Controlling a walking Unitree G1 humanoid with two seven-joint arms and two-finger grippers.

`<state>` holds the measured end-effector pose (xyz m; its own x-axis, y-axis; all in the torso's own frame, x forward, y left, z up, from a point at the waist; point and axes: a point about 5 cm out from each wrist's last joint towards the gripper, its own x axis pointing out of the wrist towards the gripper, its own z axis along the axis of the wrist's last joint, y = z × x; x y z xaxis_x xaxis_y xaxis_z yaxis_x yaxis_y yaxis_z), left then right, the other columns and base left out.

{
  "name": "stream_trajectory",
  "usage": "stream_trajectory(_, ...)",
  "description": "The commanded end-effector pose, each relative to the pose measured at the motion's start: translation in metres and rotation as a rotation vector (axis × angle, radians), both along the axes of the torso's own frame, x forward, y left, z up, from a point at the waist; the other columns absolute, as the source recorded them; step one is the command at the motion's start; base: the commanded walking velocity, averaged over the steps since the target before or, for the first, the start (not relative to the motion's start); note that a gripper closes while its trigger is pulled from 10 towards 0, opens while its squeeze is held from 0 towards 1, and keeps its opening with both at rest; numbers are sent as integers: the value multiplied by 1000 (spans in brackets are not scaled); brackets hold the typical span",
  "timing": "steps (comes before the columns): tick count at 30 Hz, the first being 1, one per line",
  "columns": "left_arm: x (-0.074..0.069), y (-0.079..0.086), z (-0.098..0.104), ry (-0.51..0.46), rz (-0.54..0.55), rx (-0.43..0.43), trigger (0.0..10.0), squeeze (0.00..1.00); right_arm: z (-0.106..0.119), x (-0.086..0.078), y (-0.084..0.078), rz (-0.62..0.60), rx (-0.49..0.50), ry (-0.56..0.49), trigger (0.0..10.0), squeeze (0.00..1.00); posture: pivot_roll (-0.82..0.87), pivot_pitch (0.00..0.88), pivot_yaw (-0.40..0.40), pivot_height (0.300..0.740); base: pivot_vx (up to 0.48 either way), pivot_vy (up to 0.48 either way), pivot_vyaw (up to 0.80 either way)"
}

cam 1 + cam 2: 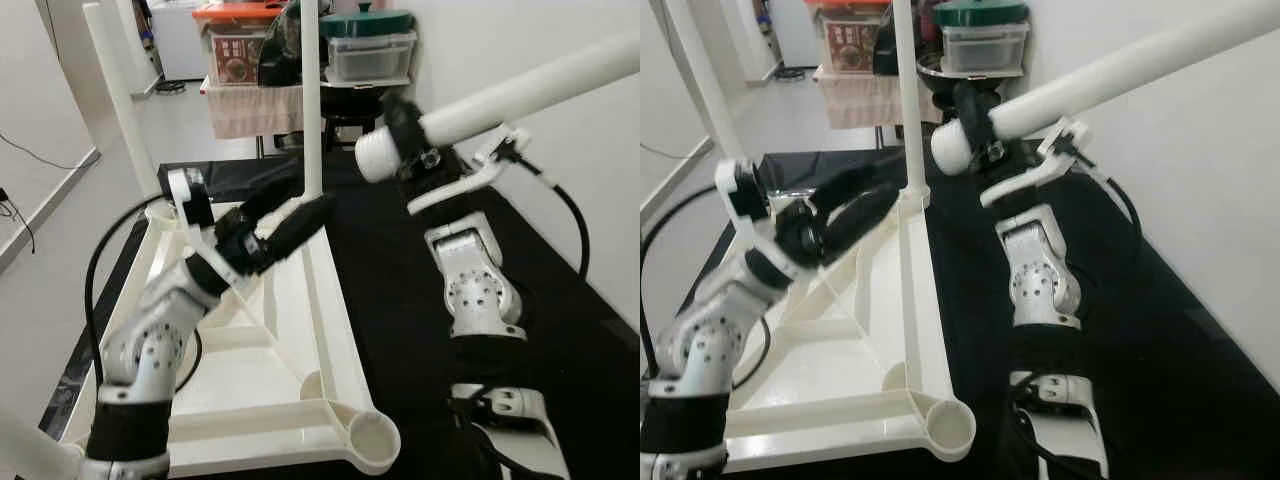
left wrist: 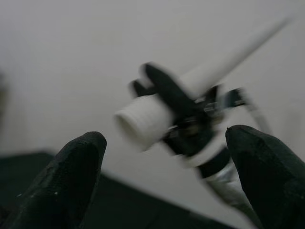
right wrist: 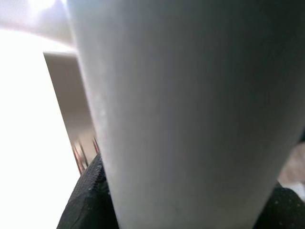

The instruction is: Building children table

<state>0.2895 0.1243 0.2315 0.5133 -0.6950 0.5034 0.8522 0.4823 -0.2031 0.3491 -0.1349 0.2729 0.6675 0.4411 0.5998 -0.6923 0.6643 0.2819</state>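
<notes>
**Over the black mat: a white leg held above an upturned table**

On the black mat [image 1: 420, 330] lies the upturned children table [image 1: 300, 400], a smooth white plastic slab with raised ribs and round corner sockets, one socket sitting open at its near right corner. Three slim white legs already stand upright in it, one at the far right corner [image 1: 311, 100], another at the far left [image 1: 120, 100] and a third at the near left.

Right of the table, the right tool [image 1: 405, 135] is clamped around a loose table leg [image 1: 520, 90], a smooth matte white tube held slanted in the air, its rounded blunt end pointing left toward the upright far-right leg.

Over the table's far half, the left tool [image 1: 290, 228] hovers with its padded black fingers [image 2: 76, 176] spread apart, holding nothing, aimed at the tube's end.

Beyond the mat, stacked plastic storage boxes [image 1: 370, 55] with lids sit against the far wall.
</notes>
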Motion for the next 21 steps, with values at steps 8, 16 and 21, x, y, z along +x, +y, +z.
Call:
stream_trajectory(8, 1, -1, -35, 213, 197, 77, 10000, 0, -24, -16, -5, 6, -253, 0, 10000, 0, 10, 0, -17, 740, 0, 0, 0)
stream_trajectory(16, 10, 7, -47, 322, 377, 174, 10000, 0, -37, -26, -15, -21, -331, 32, 10000, 0, -7, 0, -1, 740, 0, 0, 0)
stream_trajectory(21, 12, 6, -47, 295, 389, 221, 10000, 0, -43, -29, -12, -17, -347, 45, 10000, 0, -9, 0, 0, 740, 0, 0, 0)
